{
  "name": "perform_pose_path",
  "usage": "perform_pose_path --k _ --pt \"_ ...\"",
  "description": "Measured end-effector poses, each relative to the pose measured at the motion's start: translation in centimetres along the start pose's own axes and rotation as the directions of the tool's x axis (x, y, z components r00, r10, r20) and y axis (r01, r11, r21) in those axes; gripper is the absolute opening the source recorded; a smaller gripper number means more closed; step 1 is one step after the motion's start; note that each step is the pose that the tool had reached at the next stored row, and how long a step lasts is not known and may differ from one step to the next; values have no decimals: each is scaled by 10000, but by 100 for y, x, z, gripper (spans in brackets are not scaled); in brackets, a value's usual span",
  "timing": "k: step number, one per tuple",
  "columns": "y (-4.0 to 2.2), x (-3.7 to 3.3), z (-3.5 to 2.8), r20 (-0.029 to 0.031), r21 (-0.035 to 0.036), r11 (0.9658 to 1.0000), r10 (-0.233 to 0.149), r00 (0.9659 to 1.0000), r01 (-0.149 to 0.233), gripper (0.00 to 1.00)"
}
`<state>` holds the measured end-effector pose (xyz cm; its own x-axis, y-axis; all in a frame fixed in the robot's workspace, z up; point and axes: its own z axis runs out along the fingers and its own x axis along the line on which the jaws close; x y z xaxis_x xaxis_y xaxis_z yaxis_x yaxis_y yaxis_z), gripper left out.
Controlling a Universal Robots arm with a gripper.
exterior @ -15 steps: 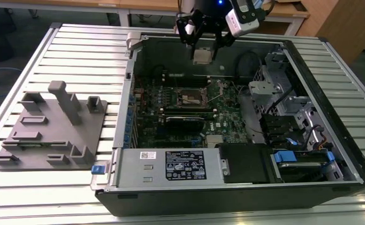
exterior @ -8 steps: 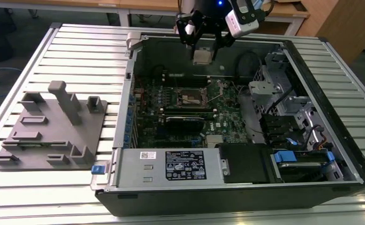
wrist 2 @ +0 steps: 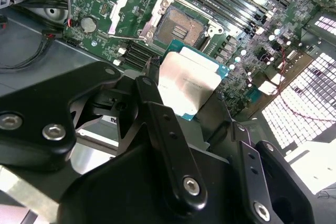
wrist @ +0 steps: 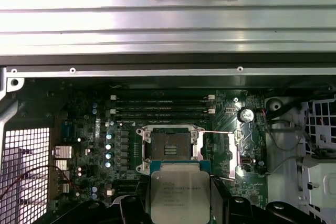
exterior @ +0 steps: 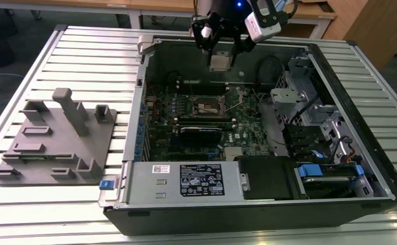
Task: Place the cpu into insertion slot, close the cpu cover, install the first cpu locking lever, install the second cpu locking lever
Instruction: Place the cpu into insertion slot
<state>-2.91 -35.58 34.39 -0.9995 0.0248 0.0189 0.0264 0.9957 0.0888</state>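
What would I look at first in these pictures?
Probably the shiny square cpu, pinched in the black end effector above the open computer case. Down on the green board, the insertion slot sits empty. A grey stand lies on the table at the exterior view's left.

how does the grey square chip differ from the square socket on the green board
The grey metal-topped cpu hangs in the gripper above the green board; the silver-rimmed insertion slot sits fixed on it, empty. The cpu's top is pale, the slot's centre dark. Both are square.
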Motion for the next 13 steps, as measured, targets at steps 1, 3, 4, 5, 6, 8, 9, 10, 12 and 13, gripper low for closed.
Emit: perform_pose_path --k 1,3,4,5,6,8,9,10,12,13 --pt "0 0 0 -1 0 10000 0 10000 0 54" --pt "-1 0 16 1 0 10000 0 10000 0 54" --pt "-1 0 17 1 0 10000 0 10000 0 54" --pt "-1 0 17 1 -1 10000 0 10000 0 54" --pt "-1 0 20 1 -2 10000 -1 10000 1 54" --pt "-2 0 23 1 -1 10000 0 10000 0 54" --pt "-2 0 23 1 0 10000 0 10000 0 54" --pt "-2 0 24 0 1 10000 0 10000 0 54" --pt "-2 0 25 1 0 10000 0 10000 0 54" --pt "-2 0 25 1 0 10000 0 10000 0 54"
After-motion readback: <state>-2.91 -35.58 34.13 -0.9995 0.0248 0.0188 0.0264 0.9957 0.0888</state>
